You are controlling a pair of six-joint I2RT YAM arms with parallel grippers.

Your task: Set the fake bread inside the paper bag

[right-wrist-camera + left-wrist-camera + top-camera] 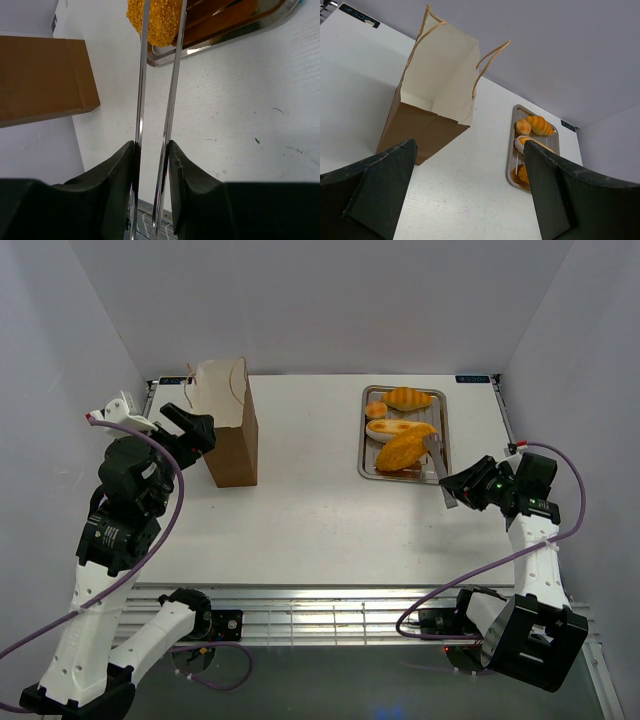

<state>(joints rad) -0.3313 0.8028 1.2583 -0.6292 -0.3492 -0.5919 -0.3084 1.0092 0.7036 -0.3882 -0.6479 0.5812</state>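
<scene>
Lifting the big oval loaf [155, 22] cleanly is looking like the step in hand. That loaf is lying at the near end of the steel tray [363, 455]. The two blades of the silver tongs [141, 100] are reaching over its near end, one toward each side; whether they are already biting on it I cannot tell.

To do this well, the blades are needing to sit low on the loaf's flanks, near its widest part and not just at the tip, so that it is not pivoting or slipping out on the way up. The squeeze is wanting to be firm and even, since smooth metal may be finding little hold on that rough crust.

The right tool [151, 167] is holding the tongs, its fingers pressing on both arms with only a narrow gap between them. The paper bag [228, 430] is standing upright and open-mouthed on the tabletop [320, 530], well apart from the tray. The left tool [190, 428] is hanging just beside the bag, jaws spread wide and holding nothing.

I am counting four loaves, all on the tray: the oval one, a baguette [390, 427], a croissant [408, 397] and a small bun [376, 409]. I am also counting one bag, one tray, one pair of tongs and two tools.
</scene>
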